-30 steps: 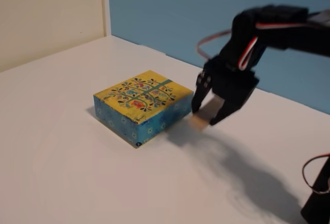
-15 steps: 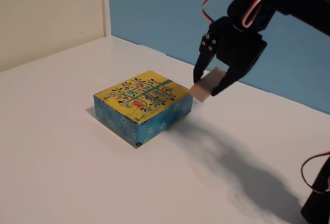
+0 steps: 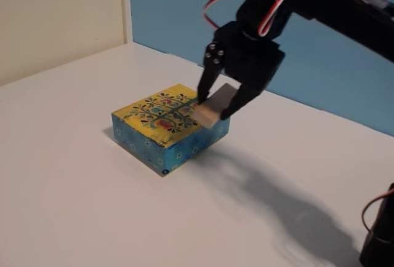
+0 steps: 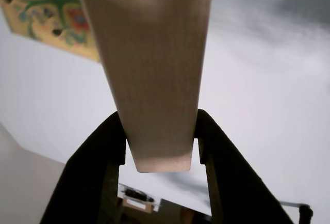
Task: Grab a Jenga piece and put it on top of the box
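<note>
The box (image 3: 161,125) has a yellow floral top and blue sides and sits on the white table. My black gripper (image 3: 214,106) is shut on the Jenga piece (image 3: 214,108), a pale wooden block. It holds the block in the air over the table, just off the box's right side. In the wrist view the Jenga piece (image 4: 147,69) fills the middle between the two black fingers (image 4: 103,162), and a corner of the box top (image 4: 46,12) shows at upper left.
The white table (image 3: 74,205) spreads around the box. A blue wall (image 3: 178,8) stands behind, and a cream panel (image 3: 55,15) at the left. A black object with wires (image 3: 378,242) stands at the lower right corner.
</note>
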